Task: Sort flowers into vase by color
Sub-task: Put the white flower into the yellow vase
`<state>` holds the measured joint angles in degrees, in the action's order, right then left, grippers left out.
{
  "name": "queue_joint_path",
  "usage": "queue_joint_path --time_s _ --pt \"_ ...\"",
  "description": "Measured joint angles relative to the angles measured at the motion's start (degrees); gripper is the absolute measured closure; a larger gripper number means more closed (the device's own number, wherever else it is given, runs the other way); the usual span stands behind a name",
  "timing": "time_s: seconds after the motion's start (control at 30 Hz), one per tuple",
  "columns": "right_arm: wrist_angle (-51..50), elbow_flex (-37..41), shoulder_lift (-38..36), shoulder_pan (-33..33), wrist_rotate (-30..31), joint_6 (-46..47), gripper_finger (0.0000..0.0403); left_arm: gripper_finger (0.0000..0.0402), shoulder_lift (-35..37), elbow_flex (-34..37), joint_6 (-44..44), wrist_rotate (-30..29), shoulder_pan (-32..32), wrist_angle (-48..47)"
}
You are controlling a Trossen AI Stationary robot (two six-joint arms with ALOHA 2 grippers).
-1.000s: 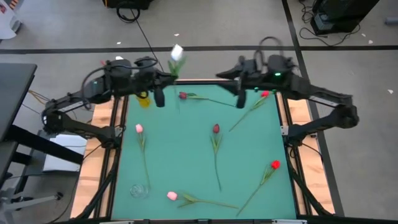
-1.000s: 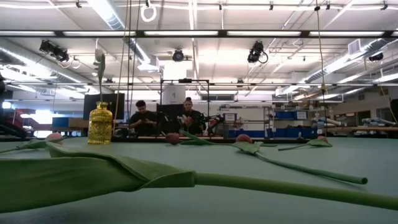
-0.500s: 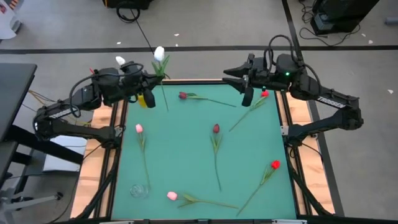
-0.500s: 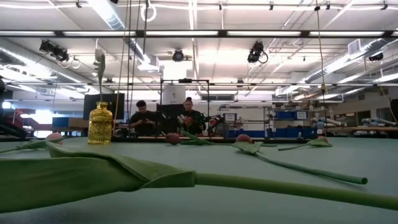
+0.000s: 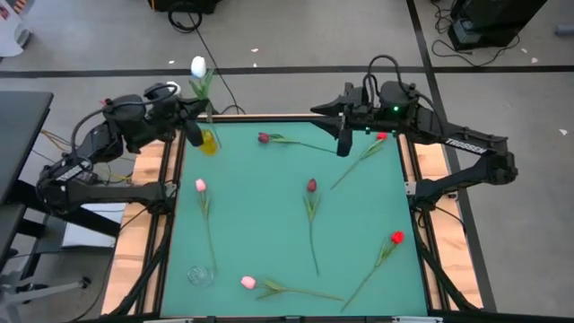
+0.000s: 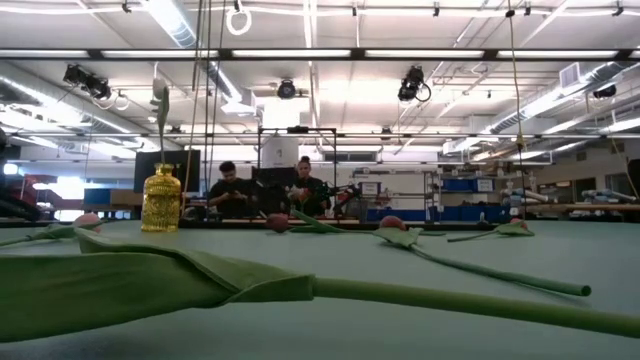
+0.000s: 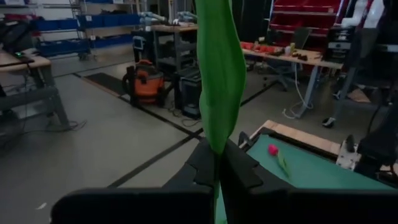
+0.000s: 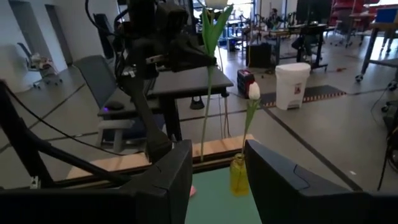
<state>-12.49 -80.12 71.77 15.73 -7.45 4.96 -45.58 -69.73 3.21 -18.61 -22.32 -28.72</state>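
The desk point(image 5: 287, 269) carries six loose tulips and two vases. The left arm reaches over the desk's far left corner; the right arm hangs over the far right part.

The step in hand looks like putting a white tulip point(image 5: 198, 66) into the yellow vase point(image 5: 208, 143), which stands at the far left corner and already holds one white tulip point(image 8: 254, 91). The left gripper point(image 5: 192, 133) has its fingers clamped on the stem just below the leaves, the flower upright, its head out beyond the far edge. The stem's lower end seems near the vase mouth, though I cannot tell if it is inside. The next move, I judge, calls for setting the stem end over the narrow neck and lowering it straight.

The right gripper point(image 5: 343, 139) hovers near the far edge with its fingers apart, holding nothing, between the maroon tulip point(image 5: 264, 138) and the red tulip point(image 5: 381, 136).

The vase sits close to the edge, so a sideways nudge could tip it. A clear vase point(image 5: 200, 274) stands near the near left corner. The desk's middle has room between the stems.
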Motion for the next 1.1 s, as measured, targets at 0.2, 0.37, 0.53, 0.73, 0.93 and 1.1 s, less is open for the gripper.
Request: queue_joint_path --time_s 0.2,0.37,0.53,0.73,0.93,1.1 --pt "0.2 0.0 0.0 -0.3 -2.1 0.9 0.0248 0.0393 2.0 0.1 -1.6 0.3 -1.9 -4.4" --pt "-2.4 0.0 -0.1 -1.5 -1.1 -5.1 0.0254 0.0393 5.2 4.4 -2.6 0.6 -3.6 -3.8" --pt "-3.1 0.0 0.4 -2.1 -1.4 -5.8 0.0254 0.0393 8.7 8.4 -0.5 2.4 -3.9 -2.0" --pt "-4.4 0.0 -1.6 -2.0 -1.6 -5.1 0.0254 0.0392 10.6 9.2 0.4 2.4 -3.9 -1.9" --pt "-12.1 0.0 -6.4 -1.7 -0.3 -4.7 0.0254 0.0391 11.3 9.2 1.1 2.3 -3.9 -1.9" --pt "-11.0 4.4 -9.2 -1.7 0.0 -5.2 0.0255 0.0392 11.2 14.0 3.1 2.2 -3.9 -1.1"
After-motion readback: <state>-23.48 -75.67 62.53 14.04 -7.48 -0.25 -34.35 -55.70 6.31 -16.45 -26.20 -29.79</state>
